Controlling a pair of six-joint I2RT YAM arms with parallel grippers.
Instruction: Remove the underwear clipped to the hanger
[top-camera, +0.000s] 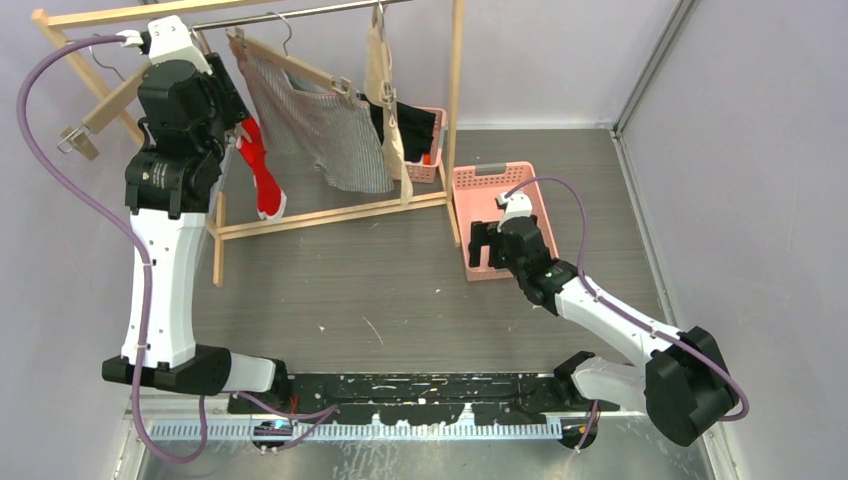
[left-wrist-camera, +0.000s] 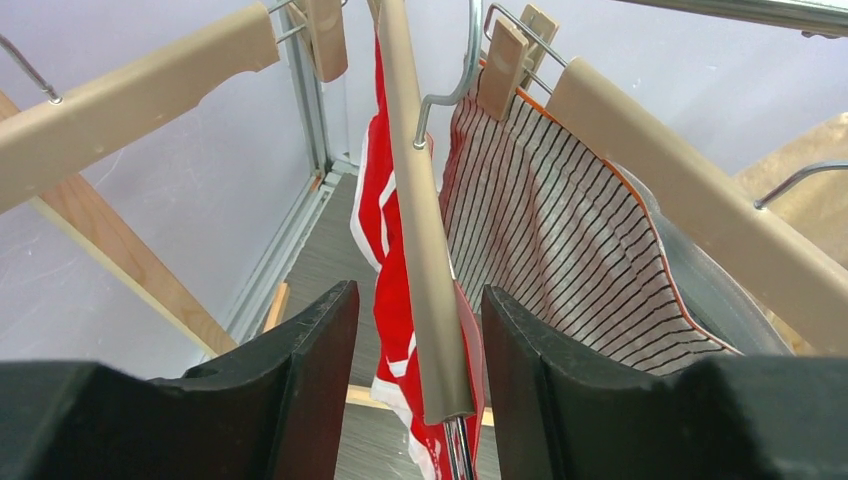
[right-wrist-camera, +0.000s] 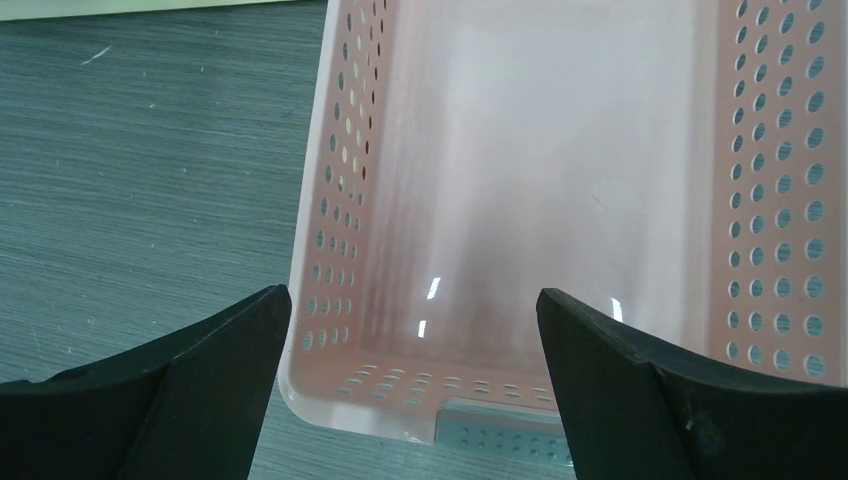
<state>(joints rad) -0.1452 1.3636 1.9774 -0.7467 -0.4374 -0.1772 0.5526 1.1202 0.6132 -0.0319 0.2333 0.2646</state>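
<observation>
Seen from above, the left gripper (top-camera: 238, 135) is up at the wooden rack (top-camera: 330, 213) in the upper left of the frame, right by the red underwear (top-camera: 264, 172). The striped underwear (top-camera: 325, 125) and the beige underwear (top-camera: 384, 95) hang to the right of it. A hard pull could tip the light rack or slide it on the table (top-camera: 350, 290).

In the left wrist view, the jaws are partly spread. One stands on each side of the wooden hanger (left-wrist-camera: 425, 250) and the red underwear (left-wrist-camera: 385, 240) in the middle of the frame. They pinch nothing yet. If they shut here, they may grab the hanger too, not just the cloth. Then the hanger could swing or come off the rail, and the cloth could stay stuck or rip.

In the right wrist view, the right gripper (right-wrist-camera: 412, 295) waits over the pink basket (right-wrist-camera: 330, 200). Its jaws are spread wide and hold nothing.

No words or labels can be read in any view.
</observation>
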